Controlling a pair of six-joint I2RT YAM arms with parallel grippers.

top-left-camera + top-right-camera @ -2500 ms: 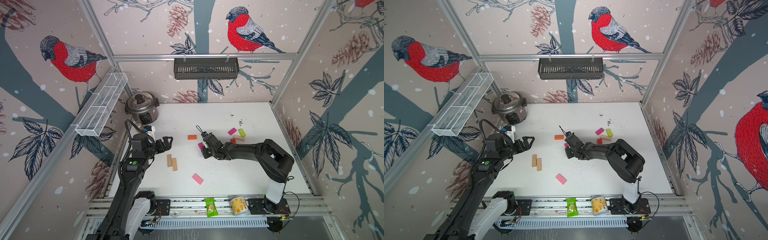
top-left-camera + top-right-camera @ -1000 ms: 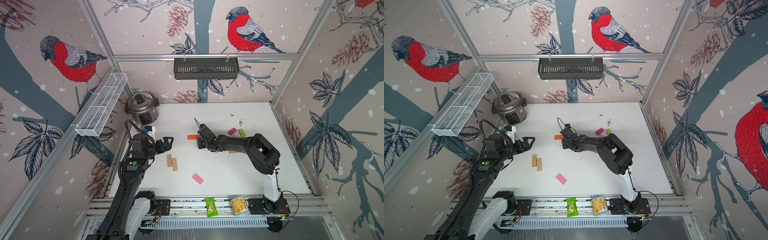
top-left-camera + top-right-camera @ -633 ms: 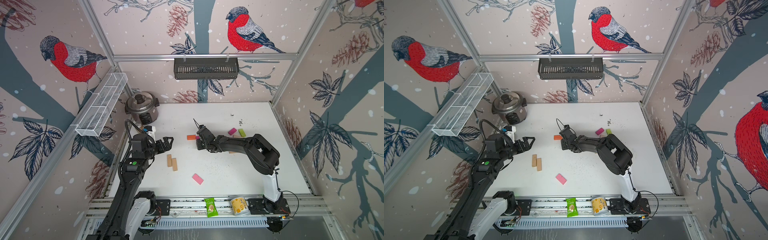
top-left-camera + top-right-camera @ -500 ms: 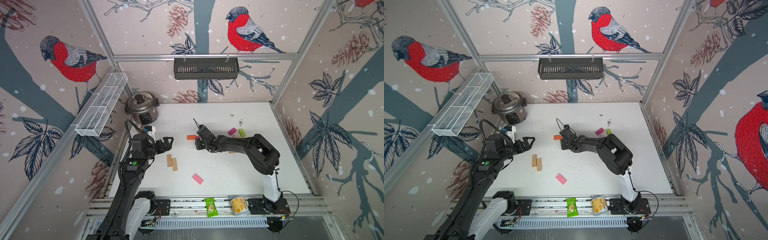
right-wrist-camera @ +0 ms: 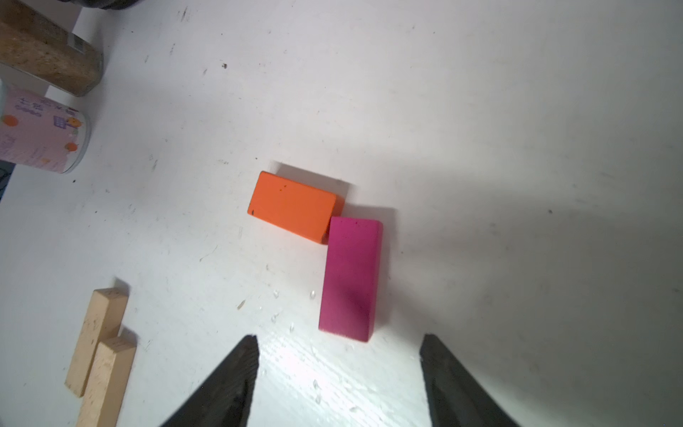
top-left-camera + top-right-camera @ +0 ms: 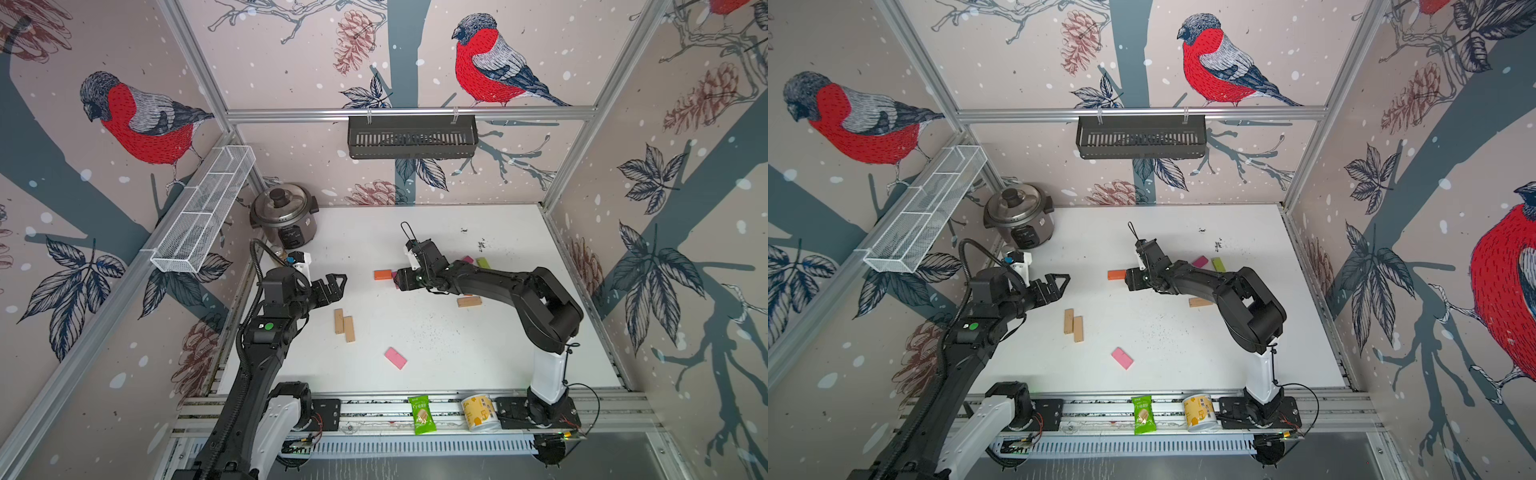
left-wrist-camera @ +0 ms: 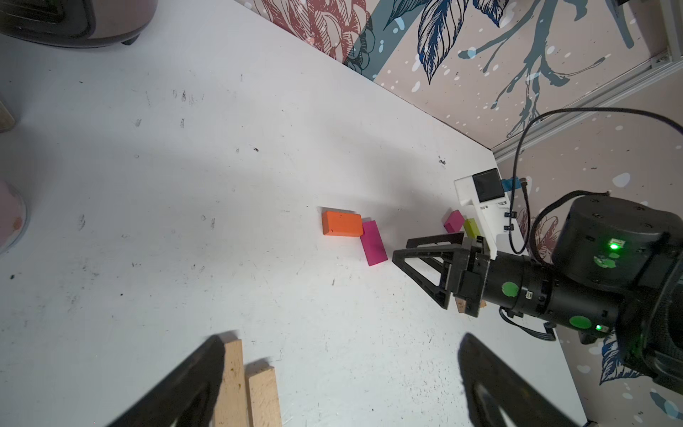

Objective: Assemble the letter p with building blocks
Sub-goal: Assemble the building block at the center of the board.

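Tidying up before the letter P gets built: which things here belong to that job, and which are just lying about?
Job: orange block, magenta block, pink block, lime block, wood bars.
Lying about: rice cooker, green snack packet, yellow cup.

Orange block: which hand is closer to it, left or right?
Right. The right hand sits right at the magenta block that touches the orange block. The left hand is farther off, over by the two wood bars.

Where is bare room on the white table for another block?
Bare: between the silver rice cooker and the orange flat block; also right of the light pink flat block. Crowded: where the magenta flat block touches the orange one, at the right gripper.
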